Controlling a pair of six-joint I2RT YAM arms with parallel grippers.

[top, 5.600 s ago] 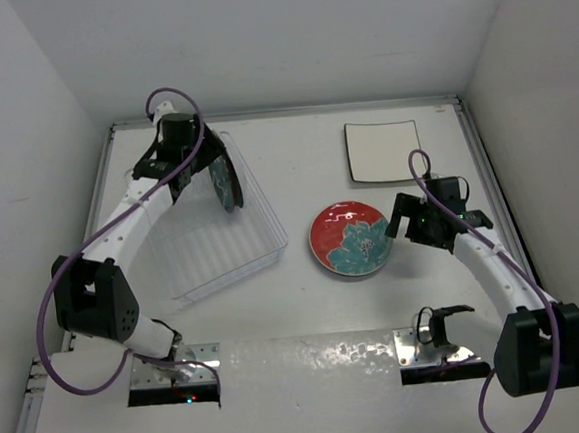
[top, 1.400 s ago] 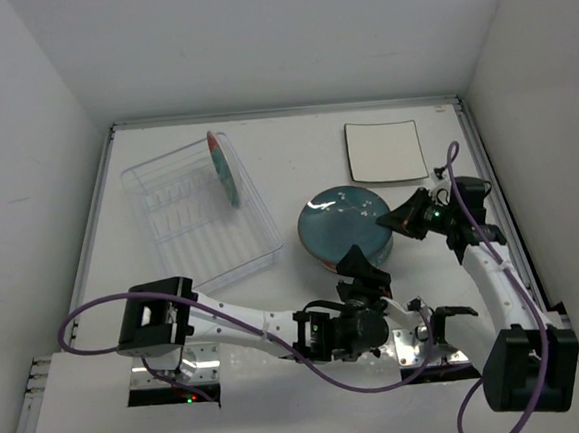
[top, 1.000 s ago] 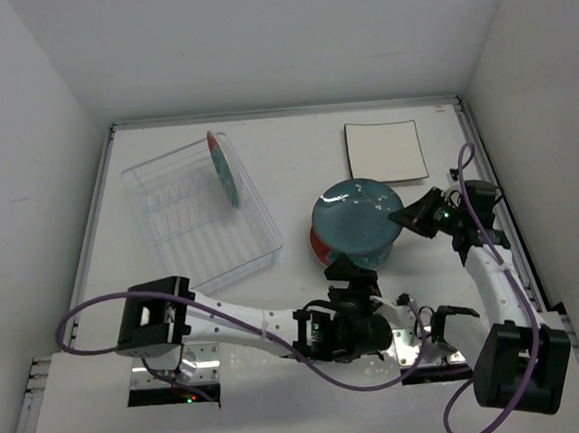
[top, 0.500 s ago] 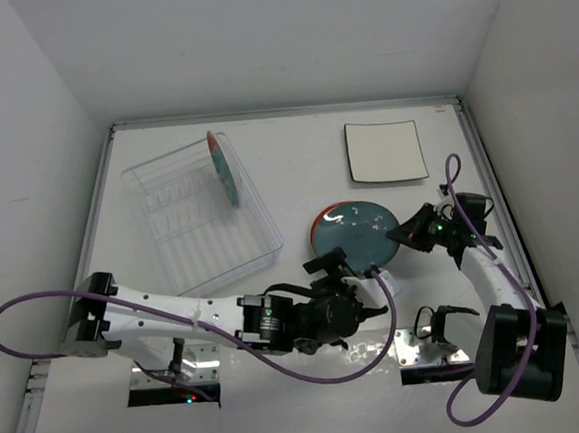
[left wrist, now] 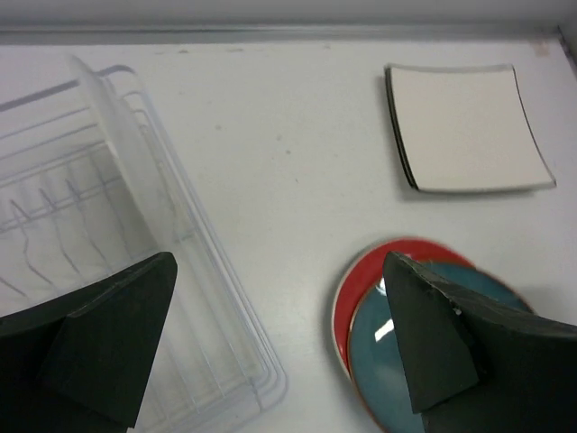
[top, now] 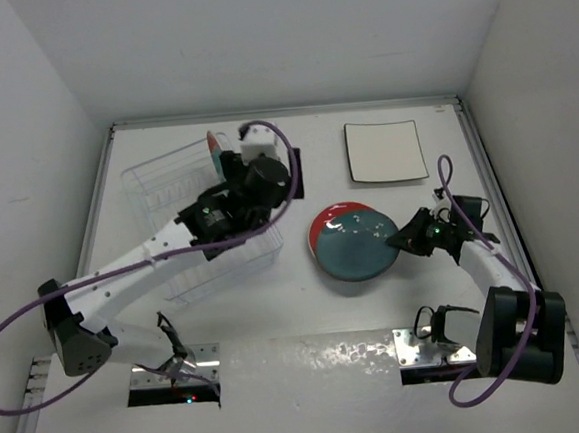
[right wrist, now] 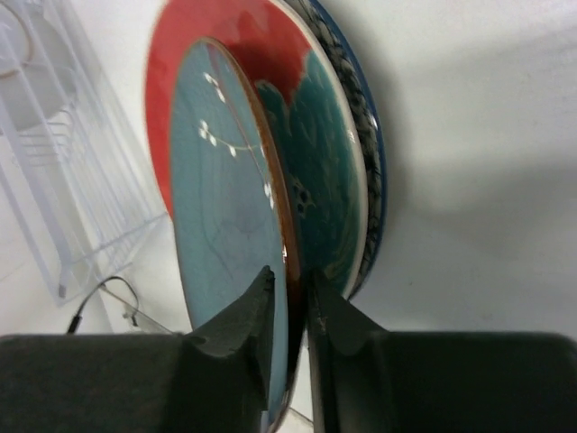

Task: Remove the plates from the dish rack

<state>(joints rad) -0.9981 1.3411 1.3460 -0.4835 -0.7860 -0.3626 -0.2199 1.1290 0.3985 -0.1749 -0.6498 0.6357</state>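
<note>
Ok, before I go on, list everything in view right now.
dish rack: one, clear, left side.
rack plate: one, red and teal, upright at the rack's far end.
square plate: one, cream, far right.
teal plate: one, teal, tilted atop the centre stack.
red plate: one, red with teal flower, beneath it.
blue-flowered plate: one, white and blue, stack's bottom.
left hand: one, black, open, empty, by the rack.
right hand: one, black, shut on the teal plate's rim.

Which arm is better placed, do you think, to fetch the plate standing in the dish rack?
Left: the left claw is open by the dish rack, while the right claw grips the teal plate.
</note>
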